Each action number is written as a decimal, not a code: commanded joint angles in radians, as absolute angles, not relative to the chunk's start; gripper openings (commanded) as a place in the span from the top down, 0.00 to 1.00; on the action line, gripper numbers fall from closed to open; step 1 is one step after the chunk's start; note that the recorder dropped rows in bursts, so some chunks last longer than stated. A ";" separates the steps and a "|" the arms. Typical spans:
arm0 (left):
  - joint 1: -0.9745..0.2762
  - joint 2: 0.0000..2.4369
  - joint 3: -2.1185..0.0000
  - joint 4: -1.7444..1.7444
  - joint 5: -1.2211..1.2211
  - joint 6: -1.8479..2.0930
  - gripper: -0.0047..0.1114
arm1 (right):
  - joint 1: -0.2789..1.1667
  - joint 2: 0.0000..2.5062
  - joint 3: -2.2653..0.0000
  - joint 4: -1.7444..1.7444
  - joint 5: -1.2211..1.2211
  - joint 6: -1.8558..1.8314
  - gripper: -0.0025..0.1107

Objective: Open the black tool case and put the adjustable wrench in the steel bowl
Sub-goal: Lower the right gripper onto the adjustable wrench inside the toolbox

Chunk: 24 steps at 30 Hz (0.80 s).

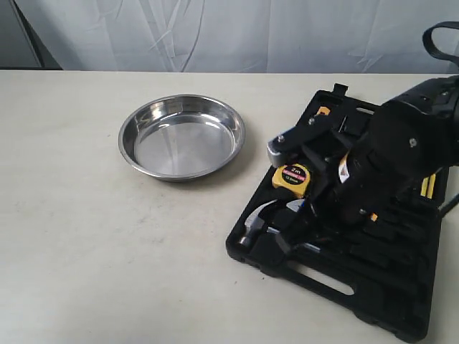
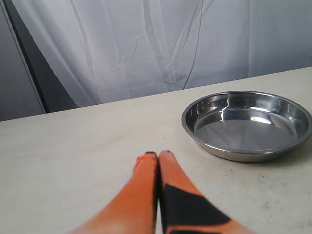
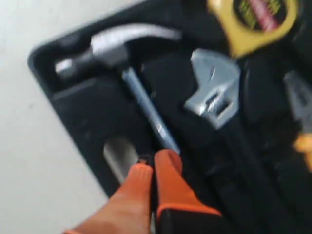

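The black tool case (image 1: 323,276) lies open at the right of the table, tools showing in its moulded tray (image 3: 78,102). The adjustable wrench (image 3: 214,95) rests in the tray, silver jaw head up and black handle hard to make out against the black. My right gripper (image 3: 153,163) is shut with nothing between its orange fingers, hovering beside the hammer's shaft, short of the wrench. The steel bowl (image 1: 181,136) stands empty left of the case. My left gripper (image 2: 158,155) is shut and empty, well above the bare table, apart from the bowl (image 2: 246,124).
A claw hammer (image 3: 122,44) lies beside the wrench, a yellow tape measure (image 1: 291,175) beyond its head, orange-handled pliers (image 3: 304,141) further over. The right arm (image 1: 387,165) covers much of the case. A white curtain hangs behind the table.
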<state>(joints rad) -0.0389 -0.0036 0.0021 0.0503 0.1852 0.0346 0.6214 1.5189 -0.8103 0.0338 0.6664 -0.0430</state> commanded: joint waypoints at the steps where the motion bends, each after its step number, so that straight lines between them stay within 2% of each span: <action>1: -0.043 0.000 0.000 0.047 0.180 0.030 0.96 | 0.619 1.487 -0.796 0.045 0.921 0.054 0.98; 9: -0.043 0.000 0.000 0.047 0.180 0.030 0.96 | 0.617 1.448 -0.733 -0.627 1.054 0.740 0.98; 11: -0.043 0.000 0.000 0.047 0.180 0.030 0.96 | 0.617 1.450 -0.733 -0.776 0.987 0.889 0.98; 13: -0.043 0.000 0.000 0.047 0.180 0.030 0.96 | 0.617 1.450 -0.733 -0.885 0.796 0.987 0.98; 16: -0.043 0.000 0.000 0.047 0.180 0.030 0.96 | 0.617 1.461 -0.733 -0.895 0.306 0.884 0.98; 18: -0.043 0.000 0.000 0.047 0.180 0.030 0.96 | 0.629 1.474 -0.733 -0.763 0.121 0.687 0.98; 21: -0.043 0.000 0.000 0.047 0.180 0.030 0.96 | 0.659 1.485 -0.751 -0.557 0.218 0.536 0.98; 24: -0.043 0.000 0.000 0.047 0.180 0.030 0.96 | 0.652 1.504 -0.768 -0.426 0.429 0.402 0.98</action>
